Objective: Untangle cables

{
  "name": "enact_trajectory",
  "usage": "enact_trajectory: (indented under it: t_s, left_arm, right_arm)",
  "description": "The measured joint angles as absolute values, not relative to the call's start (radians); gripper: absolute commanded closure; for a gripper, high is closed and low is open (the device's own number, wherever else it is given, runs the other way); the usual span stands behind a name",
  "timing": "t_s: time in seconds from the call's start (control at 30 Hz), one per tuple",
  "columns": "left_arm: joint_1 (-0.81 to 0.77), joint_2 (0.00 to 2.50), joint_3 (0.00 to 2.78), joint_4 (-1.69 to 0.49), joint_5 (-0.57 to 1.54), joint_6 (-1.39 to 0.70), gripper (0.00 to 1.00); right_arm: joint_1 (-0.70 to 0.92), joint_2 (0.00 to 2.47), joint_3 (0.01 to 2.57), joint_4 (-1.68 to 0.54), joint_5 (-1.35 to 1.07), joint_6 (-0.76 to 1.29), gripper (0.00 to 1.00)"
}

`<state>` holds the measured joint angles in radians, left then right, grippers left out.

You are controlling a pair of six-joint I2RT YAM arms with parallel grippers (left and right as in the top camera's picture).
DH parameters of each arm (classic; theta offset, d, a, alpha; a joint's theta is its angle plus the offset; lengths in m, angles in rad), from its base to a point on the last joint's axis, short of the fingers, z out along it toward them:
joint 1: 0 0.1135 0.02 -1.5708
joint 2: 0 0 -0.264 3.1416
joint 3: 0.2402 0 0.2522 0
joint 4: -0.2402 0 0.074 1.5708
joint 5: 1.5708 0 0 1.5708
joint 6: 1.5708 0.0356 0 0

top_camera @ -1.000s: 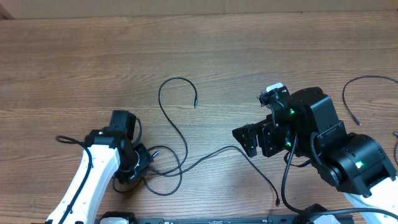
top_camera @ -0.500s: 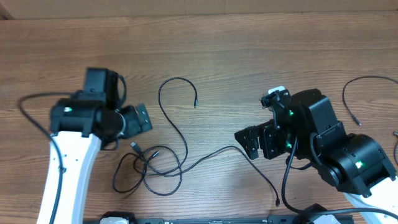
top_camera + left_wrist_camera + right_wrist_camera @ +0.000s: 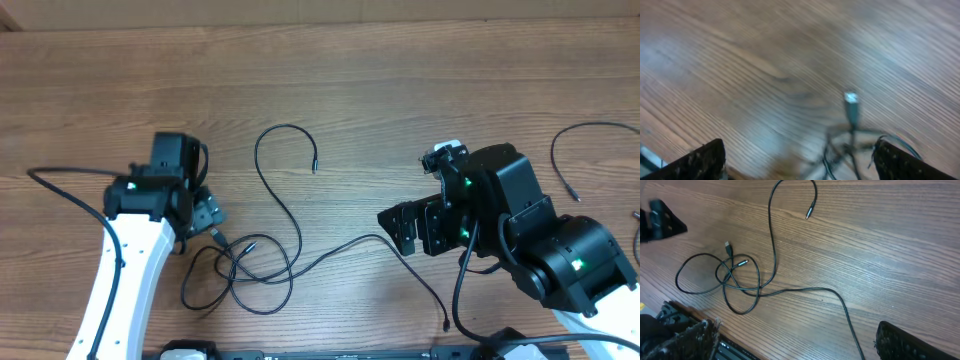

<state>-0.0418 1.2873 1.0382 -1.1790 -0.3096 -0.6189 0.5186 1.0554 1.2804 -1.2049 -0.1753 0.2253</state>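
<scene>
- Overhead view: the left fingers, a second ago clamped low in the tangle of cables, have let go, lifted, and returned beside it.
- They now stand wide apart above a USB plug on the table.
- The right fingers stay spread and idle.
- The knot looks unresolved, so a fresh grasp is probably coming.

a brown wood-grain desk carries thin black cables. their knotted loops lie just beside the left fingers. one hooked strand reaches up between both sets of fingers, and another passes near the right fingers. a separate cable lies well beyond those.
</scene>
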Motion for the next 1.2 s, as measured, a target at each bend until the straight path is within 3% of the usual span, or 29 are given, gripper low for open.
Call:
enact_trajectory:
  t_s: [0.17,0.33,0.43,0.5,0.53,0.57,0.9,1.2]
  left_arm:
    - [-0.005,1.290,0.883,-0.993,-0.302,-0.620,0.16]
    - [-0.005,1.291,0.770,-0.892,-0.078,-0.418,0.23]
    - [-0.005,1.291,0.750,-0.901,-0.001,-0.354,0.57]
    - [-0.005,1.291,0.748,-0.907,0.031,-0.325,0.71]
    - [-0.005,1.291,0.748,-0.911,0.042,-0.318,0.87]
    - [-0.005,1.291,0.748,-0.916,0.050,-0.309,0.96]
    - [-0.005,1.292,0.782,-0.931,0.157,-0.274,0.96]
    - [-0.005,1.295,1.229,-0.889,0.513,-0.171,0.96]
  right_arm:
    - [0.519,1.055,1.280,-1.205,-0.175,0.263,0.00]
    - [0.519,1.055,1.280,-1.204,-0.175,0.282,0.00]
    - [0.519,1.055,1.280,-1.200,-0.176,0.295,0.00]
    - [0.519,1.056,1.280,-1.196,-0.175,0.302,0.00]
    - [0.519,1.055,1.280,-1.198,-0.175,0.305,0.00]
    - [0.519,1.055,1.280,-1.196,-0.175,0.309,0.00]
    - [0.519,1.055,1.280,-1.189,-0.175,0.337,0.00]
    - [0.519,1.055,1.280,-1.133,-0.175,0.373,0.00]
